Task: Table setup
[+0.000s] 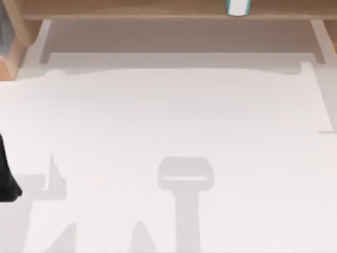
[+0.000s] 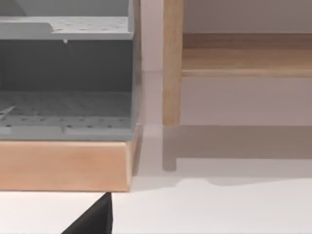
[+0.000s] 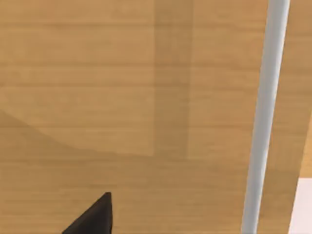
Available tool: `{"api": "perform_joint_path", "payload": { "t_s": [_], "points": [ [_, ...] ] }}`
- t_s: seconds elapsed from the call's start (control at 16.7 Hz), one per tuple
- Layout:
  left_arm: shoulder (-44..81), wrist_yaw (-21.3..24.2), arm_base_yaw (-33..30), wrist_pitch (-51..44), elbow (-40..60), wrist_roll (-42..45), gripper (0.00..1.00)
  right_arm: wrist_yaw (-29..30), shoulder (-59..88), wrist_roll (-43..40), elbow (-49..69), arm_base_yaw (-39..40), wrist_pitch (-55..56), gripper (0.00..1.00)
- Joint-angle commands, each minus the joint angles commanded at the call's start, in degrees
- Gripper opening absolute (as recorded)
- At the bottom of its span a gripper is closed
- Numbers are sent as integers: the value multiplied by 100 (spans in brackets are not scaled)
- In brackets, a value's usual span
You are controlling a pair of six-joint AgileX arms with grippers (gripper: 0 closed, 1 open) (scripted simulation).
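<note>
Cup point(image 1: 238, 7) sits on the wooden shelf point(image 1: 158, 9) at the far edge of the top view, right of centre, white with a teal rim line; it is the one tableware piece visible, so I take it as the task's thing. It is well apart from both arms and nothing is touching it.

Progress, as a judgement: setup looks barely begun. The white table point(image 1: 174, 116) has nothing laid on it, only shadows, and the cup is not yet brought down (whatever else belongs to the setting can't be told from here).

Left arm point(image 1: 6, 174) is a dark shape at the table's left edge. In the left wrist view a black fingertip point(image 2: 95, 217) pokes in at the edge, facing a grey perforated rack point(image 2: 66, 78) on a wooden base point(image 2: 63, 163), beside a wooden post point(image 2: 172, 63) of the shelf. Can't tell whether this claw is wide or narrow.

Right wrist view: a black fingertip point(image 3: 95, 217) over wood grain, with a pale pole point(image 3: 263, 117) alongside. Claw state can't be told either.

In the way: the shelf post and the rack crowd the left side, and the cup stands back on the shelf, so a reach has to clear the shelf's front edge.
</note>
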Motion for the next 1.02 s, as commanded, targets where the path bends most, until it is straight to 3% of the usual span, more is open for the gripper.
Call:
{"api": "perform_joint_path", "payload": {
  "t_s": [0.3,1.02],
  "points": [
    [0,0,0,0,0,0,100,72,32,-2,91,71,-61,100],
    [0,0,0,0,0,0,100,72,32,-2,91,71,-61,10]
  ]
}}
